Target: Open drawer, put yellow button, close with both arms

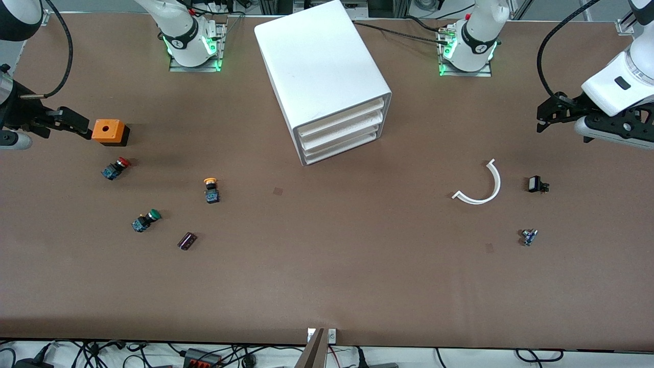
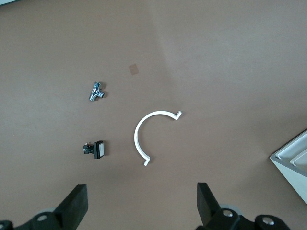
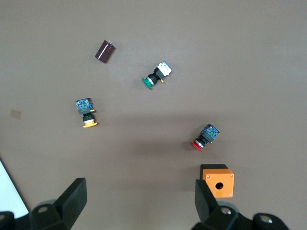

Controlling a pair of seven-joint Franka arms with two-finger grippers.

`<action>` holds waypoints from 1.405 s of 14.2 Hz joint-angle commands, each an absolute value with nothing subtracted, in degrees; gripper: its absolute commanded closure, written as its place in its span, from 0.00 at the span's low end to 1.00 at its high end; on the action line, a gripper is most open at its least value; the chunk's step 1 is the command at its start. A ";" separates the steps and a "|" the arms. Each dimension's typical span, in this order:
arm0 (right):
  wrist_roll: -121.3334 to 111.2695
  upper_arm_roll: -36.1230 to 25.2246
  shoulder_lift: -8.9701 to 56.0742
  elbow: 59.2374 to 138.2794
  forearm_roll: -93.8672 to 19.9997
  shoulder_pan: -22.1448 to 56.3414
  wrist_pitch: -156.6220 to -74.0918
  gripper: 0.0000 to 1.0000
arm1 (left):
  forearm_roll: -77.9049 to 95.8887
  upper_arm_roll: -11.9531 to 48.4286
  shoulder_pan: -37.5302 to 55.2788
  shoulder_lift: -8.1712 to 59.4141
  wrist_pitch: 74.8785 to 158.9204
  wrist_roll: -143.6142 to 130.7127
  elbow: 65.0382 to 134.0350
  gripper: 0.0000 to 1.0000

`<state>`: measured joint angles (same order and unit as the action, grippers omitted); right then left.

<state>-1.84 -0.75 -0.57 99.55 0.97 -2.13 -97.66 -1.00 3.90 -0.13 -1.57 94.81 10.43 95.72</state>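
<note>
The white cabinet (image 1: 322, 76) stands mid-table between the arm bases, with all three drawers shut; the top drawer (image 1: 340, 118) sits flush. The yellow button (image 1: 210, 189) lies on the table toward the right arm's end, nearer the front camera than the cabinet; it also shows in the right wrist view (image 3: 86, 115). My right gripper (image 1: 66, 122) is open and empty, up over the table beside an orange box (image 1: 109, 131). My left gripper (image 1: 549, 115) is open and empty, over the left arm's end of the table. Both wrist views show wide-open fingers (image 2: 76, 203) (image 3: 72, 199).
A red button (image 1: 115, 168), a green button (image 1: 145, 220) and a dark cylinder (image 1: 187, 240) lie near the yellow one. Toward the left arm's end lie a white curved strip (image 1: 480, 186), a small black part (image 1: 536, 184) and a metal fitting (image 1: 529, 236).
</note>
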 commanded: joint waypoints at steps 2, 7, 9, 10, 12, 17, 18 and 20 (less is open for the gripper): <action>-1.67 -0.44 -2.11 100.72 1.76 -2.11 -97.38 0.00 | -0.62 3.96 -0.26 -0.70 93.51 10.28 93.78 0.00; -1.76 -0.62 -1.85 100.72 1.85 -2.46 -97.47 0.00 | -0.62 4.04 -0.26 -0.70 93.43 10.19 93.78 0.00; -1.76 -0.53 -1.76 100.72 1.85 -2.20 -97.65 0.00 | -0.62 4.04 -0.09 -0.27 93.43 10.20 93.87 0.00; -1.76 -0.53 -1.76 100.72 1.76 -2.11 -97.65 0.00 | -0.62 4.04 -0.09 -0.09 93.34 10.20 93.87 0.00; -1.84 -0.53 -1.76 100.72 1.85 -2.20 -97.38 0.00 | -0.27 4.04 0.09 1.14 91.77 10.37 93.78 0.00; -1.85 -0.44 -1.58 100.72 1.84 -2.20 -97.21 0.00 | 5.07 4.13 0.88 2.28 83.43 11.77 93.78 0.00; -1.85 -0.44 -1.50 100.81 1.76 -2.37 -97.03 0.00 | 7.62 4.13 0.88 3.07 81.23 12.04 93.87 0.00; -1.85 -0.44 -0.53 100.81 1.76 -2.20 -96.42 0.00 | 12.89 4.13 0.88 5.96 76.83 12.39 93.87 0.00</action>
